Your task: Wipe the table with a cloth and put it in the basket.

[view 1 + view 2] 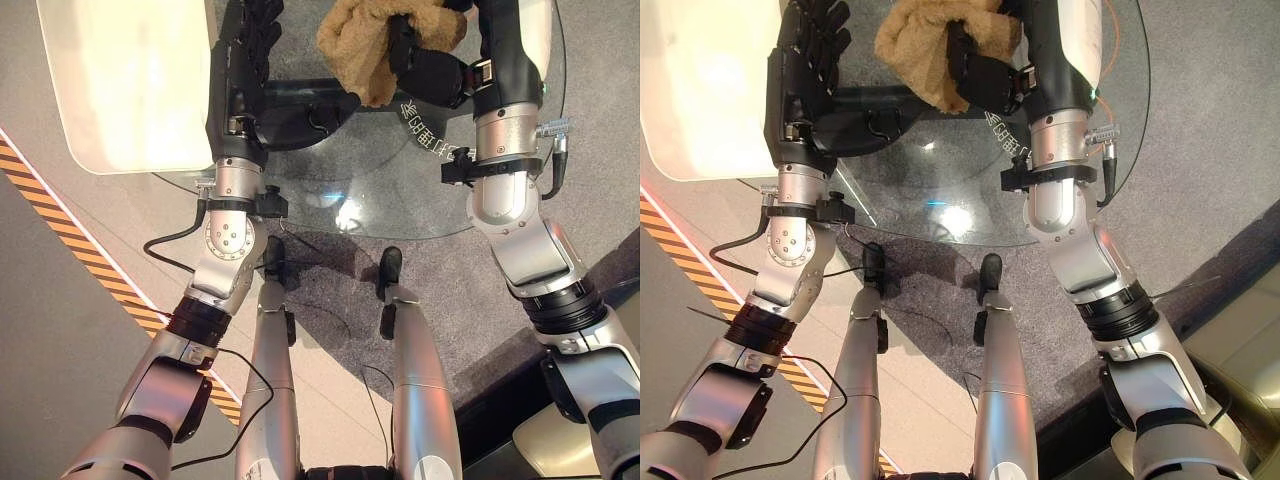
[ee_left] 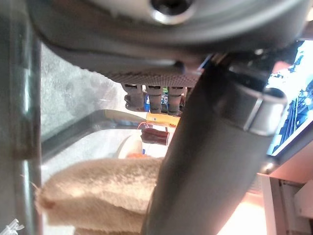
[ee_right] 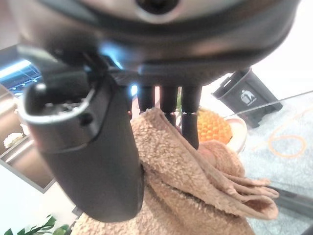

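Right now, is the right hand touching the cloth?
Touching. In the right wrist view the right hand has its fingers pressed into the tan cloth, thumb alongside; the left eye view shows the hand gripping it over the glass table.

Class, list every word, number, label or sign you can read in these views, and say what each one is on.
White characters beside the right hand: too blurred to read.
Dark bin: a white pictogram, no words.
Floor tape: black-and-yellow stripes, no text.
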### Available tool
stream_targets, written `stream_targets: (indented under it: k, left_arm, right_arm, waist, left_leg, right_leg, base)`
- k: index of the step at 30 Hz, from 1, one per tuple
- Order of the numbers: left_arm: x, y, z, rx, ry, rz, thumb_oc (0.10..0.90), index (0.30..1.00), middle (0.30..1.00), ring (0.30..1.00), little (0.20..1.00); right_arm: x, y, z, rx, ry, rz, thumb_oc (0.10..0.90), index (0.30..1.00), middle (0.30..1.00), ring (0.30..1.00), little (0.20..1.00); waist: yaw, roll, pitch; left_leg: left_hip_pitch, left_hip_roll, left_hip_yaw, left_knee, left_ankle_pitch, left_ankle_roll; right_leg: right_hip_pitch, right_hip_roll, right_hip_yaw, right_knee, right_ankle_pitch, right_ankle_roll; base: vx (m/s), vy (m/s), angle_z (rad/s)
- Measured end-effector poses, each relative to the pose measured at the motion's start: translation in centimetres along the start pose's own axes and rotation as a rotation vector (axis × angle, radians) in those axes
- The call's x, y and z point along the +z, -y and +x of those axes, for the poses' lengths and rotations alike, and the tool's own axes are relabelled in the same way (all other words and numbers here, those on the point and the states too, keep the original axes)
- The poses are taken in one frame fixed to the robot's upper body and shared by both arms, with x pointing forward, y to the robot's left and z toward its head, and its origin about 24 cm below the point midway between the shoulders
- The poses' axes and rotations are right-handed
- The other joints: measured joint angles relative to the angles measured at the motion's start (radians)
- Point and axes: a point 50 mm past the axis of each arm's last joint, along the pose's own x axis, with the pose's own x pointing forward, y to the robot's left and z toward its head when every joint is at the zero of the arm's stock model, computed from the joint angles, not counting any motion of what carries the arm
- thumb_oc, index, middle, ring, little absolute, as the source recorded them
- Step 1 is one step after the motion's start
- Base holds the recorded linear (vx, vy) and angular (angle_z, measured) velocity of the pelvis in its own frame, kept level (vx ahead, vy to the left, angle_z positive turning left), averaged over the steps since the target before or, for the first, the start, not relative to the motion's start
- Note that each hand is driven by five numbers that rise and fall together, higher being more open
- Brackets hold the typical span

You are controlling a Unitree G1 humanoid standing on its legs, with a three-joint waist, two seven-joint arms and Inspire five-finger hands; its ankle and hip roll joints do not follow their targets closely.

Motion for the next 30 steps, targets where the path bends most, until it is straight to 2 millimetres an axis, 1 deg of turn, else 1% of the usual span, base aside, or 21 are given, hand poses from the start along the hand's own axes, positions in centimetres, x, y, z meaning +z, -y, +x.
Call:
stream_targets:
  k: [3,7,12,18,27,30]
  left_arm:
    - [-0.3,0.5,0.1,-0.003,-0.011,-0.022,0.8,0.9,0.9,0.9,0.9]
    - [-0.6,0.5,0.4,-0.013,-0.03,-0.032,0.8,0.9,0.9,0.9,0.9]
    - [-0.8,0.8,0.4,-0.035,-0.056,-0.095,0.8,0.9,0.9,0.9,0.9]
    - [-1.0,1.3,0.3,-0.068,-0.069,-0.123,0.8,0.9,0.9,0.9,0.9]
    - [-2.6,0.7,0.2,-0.039,-0.147,-0.092,0.8,0.9,0.9,0.9,0.9]
    - [-2.7,0.7,0.2,-0.039,-0.156,-0.09,0.8,0.9,0.9,0.9,0.9]
  right_arm:
    - [0.2,-0.4,0.0,0.01,-0.004,0.023,0.1,0.3,0.3,0.3,0.2]
    - [0.3,-0.8,-0.1,0.026,-0.012,0.054,0.1,0.3,0.3,0.3,0.2]
    - [0.6,-0.9,0.1,0.046,-0.004,0.065,0.1,0.3,0.3,0.3,0.2]
    - [1.1,-1.1,0.4,0.057,0.014,0.068,0.1,0.3,0.3,0.3,0.2]
    - [1.2,-1.2,0.4,0.066,0.017,0.075,0.1,0.3,0.3,0.3,0.2]
    - [1.3,-1.2,0.6,0.064,0.021,0.076,0.1,0.3,0.3,0.3,0.2]
  waist:
    - [-0.003,-0.001,0.0]
    - [-0.011,-0.001,0.0]
    - [-0.019,-0.001,0.0]
    - [-0.021,-0.001,0.0]
    - [-0.022,-0.001,0.0]
    - [-0.022,-0.001,0.0]
  left_leg:
    - [0.0,0.0,0.0,0.0,0.0,0.0]
    - [0.0,0.0,0.001,-0.002,0.0,0.0]
    - [0.001,0.0,0.002,-0.002,0.0,0.0]
    - [0.004,0.001,0.004,-0.002,0.0,0.0]
    - [0.017,0.002,0.016,-0.006,0.0,0.0]
    - [0.018,0.003,0.017,-0.006,0.0,0.0]
  right_leg:
    - [0.0,0.0,0.0,-0.001,0.0,0.0]
    - [0.0,0.0,0.0,-0.003,0.0,0.0]
    - [0.0,0.0,0.001,-0.003,0.0,0.0]
    - [0.001,0.0,0.003,-0.001,0.0,0.0]
    - [0.004,0.002,0.015,0.0,0.0,0.0]
    - [0.005,0.003,0.016,0.001,0.0,0.001]
  base:
    - [0.0,0.0,0.0]
    - [0.0,0.0,0.0]
    - [0.0,0.0,0.0]
    - [0.0,0.0,0.0]
    - [0.0,0.0,0.0]
    - [0.0,0.0,0.0]
